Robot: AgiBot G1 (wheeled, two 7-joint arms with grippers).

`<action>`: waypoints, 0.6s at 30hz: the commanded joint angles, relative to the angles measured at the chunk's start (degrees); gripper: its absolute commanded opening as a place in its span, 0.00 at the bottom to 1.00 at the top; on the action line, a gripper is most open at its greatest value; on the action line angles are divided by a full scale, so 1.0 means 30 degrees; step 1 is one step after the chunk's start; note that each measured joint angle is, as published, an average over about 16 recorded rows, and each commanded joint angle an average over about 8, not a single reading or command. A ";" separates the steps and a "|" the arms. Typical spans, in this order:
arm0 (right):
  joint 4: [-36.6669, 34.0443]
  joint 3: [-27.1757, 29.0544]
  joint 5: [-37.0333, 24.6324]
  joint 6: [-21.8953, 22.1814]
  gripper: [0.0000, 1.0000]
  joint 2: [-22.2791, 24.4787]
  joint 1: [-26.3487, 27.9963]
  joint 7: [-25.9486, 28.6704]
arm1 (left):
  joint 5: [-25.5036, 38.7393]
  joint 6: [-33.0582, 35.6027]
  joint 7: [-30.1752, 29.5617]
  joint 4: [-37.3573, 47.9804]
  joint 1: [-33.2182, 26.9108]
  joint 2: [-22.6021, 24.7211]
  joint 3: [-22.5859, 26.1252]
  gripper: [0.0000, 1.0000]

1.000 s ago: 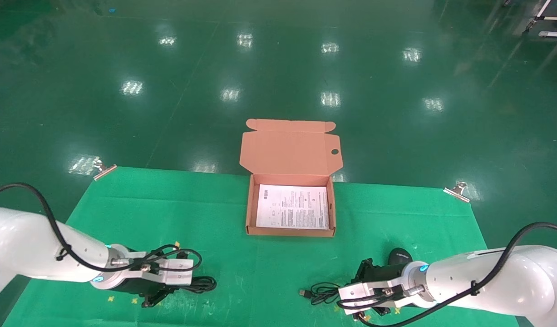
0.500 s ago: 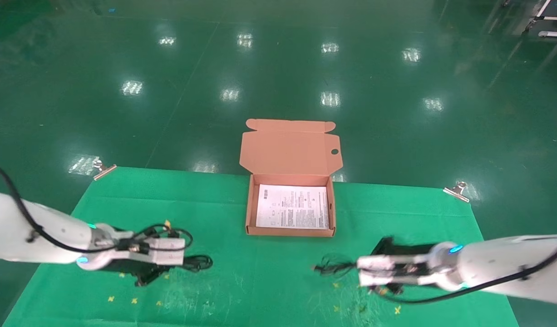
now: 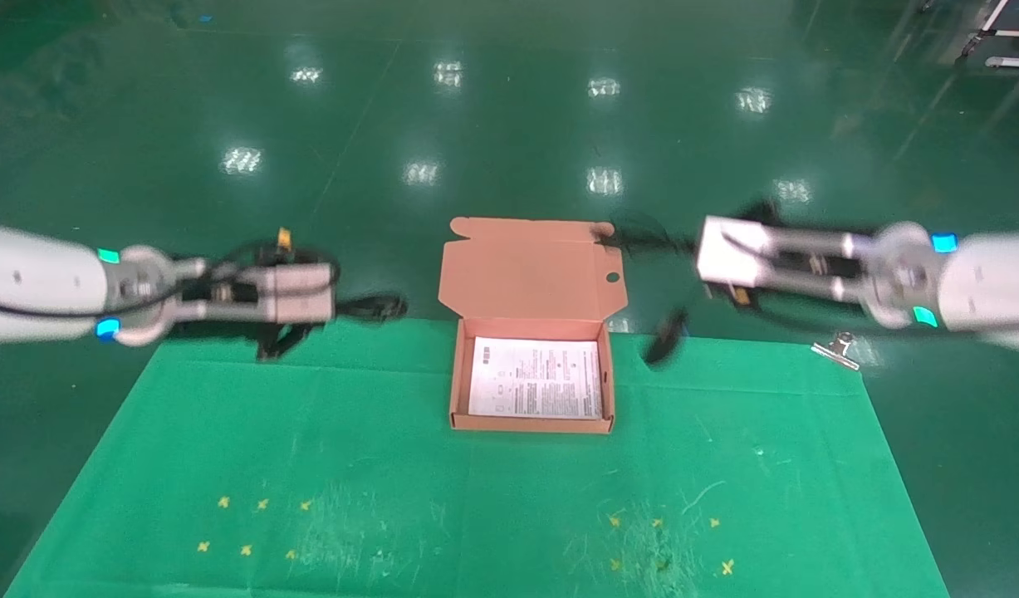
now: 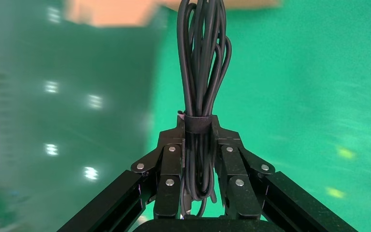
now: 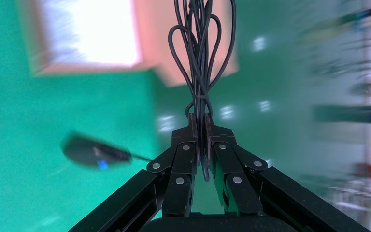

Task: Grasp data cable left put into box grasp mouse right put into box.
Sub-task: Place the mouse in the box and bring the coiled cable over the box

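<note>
Both pincers risen, left pincer (image 4: 197, 145) clenching data cable (image 4: 200, 63), right pincer (image 5: 200, 140) clenching mouse (image 5: 89, 152) cord

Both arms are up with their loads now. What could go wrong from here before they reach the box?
1. The right gripper is shut on the mouse's bundled cord, not its body; the mouse dangles below, so it may swing, hit the box wall or land outside.
2. The left gripper pinches the data cable at its tie; loose loops could snag the raised lid.
</note>
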 commanded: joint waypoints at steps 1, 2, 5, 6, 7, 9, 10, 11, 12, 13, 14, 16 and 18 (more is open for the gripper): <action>0.0006 0.0282 -0.0087 0.0347 0.00 -0.0194 0.0710 0.0015 | 0.0004 -0.0229 -0.0114 -0.0337 -0.0475 -0.0029 -0.0267 0.00; -0.0134 0.0368 -0.0013 0.0508 0.00 -0.0519 0.1069 -0.0130 | 0.0019 -0.0372 -0.0089 -0.0380 -0.0708 0.0087 -0.0356 0.00; -0.0745 0.0549 0.0323 0.0952 0.00 -0.1639 0.2066 -0.0740 | 0.0075 -0.0846 0.0092 -0.0319 -0.1355 0.0540 -0.0565 0.00; -0.1008 0.0586 0.0454 0.1087 0.00 -0.2037 0.2369 -0.1001 | 0.0122 -0.1024 0.0173 -0.0237 -0.1550 0.0716 -0.0613 0.00; -0.1320 0.0618 0.0594 0.1229 0.00 -0.2460 0.2677 -0.1297 | 0.0164 -0.1223 0.0261 -0.0128 -0.1749 0.0904 -0.0667 0.00; -0.2033 0.0652 0.0845 0.1497 0.00 -0.3262 0.3229 -0.1946 | 0.0336 -0.1646 0.0481 0.0131 -0.2114 0.1257 -0.0732 0.00; -0.2444 0.0673 0.0968 0.1633 0.00 -0.3637 0.3491 -0.2280 | 0.0425 -0.1856 0.0575 0.0281 -0.2286 0.1423 -0.0766 0.00; -0.2866 0.0696 0.1089 0.1763 0.00 -0.3984 0.3740 -0.2616 | 0.0531 -0.2055 0.0675 0.0432 -0.2454 0.1570 -0.0789 0.00; -0.3292 0.0720 0.1205 0.1881 0.00 -0.4298 0.3976 -0.2953 | 0.0647 -0.2241 0.0758 0.0584 -0.2616 0.1702 -0.0810 0.00; -0.3712 0.0746 0.1326 0.1991 0.00 -0.4582 0.4197 -0.3306 | 0.0742 -0.2394 0.0823 0.0738 -0.2773 0.1818 -0.0832 0.00; -0.4080 0.0772 0.1428 0.2088 0.00 -0.4823 0.4390 -0.3608 | 0.0825 -0.2525 0.0884 0.0864 -0.2911 0.1912 -0.0851 0.00; -0.4698 0.0824 0.1606 0.2233 0.00 -0.5189 0.4708 -0.4152 | 0.0958 -0.2710 0.0962 0.1089 -0.3149 0.2051 -0.0879 0.00; -0.5140 0.0882 0.1800 0.2327 0.00 -0.5448 0.4952 -0.4618 | 0.1032 -0.2804 0.1008 0.1273 -0.3363 0.2136 -0.0904 0.00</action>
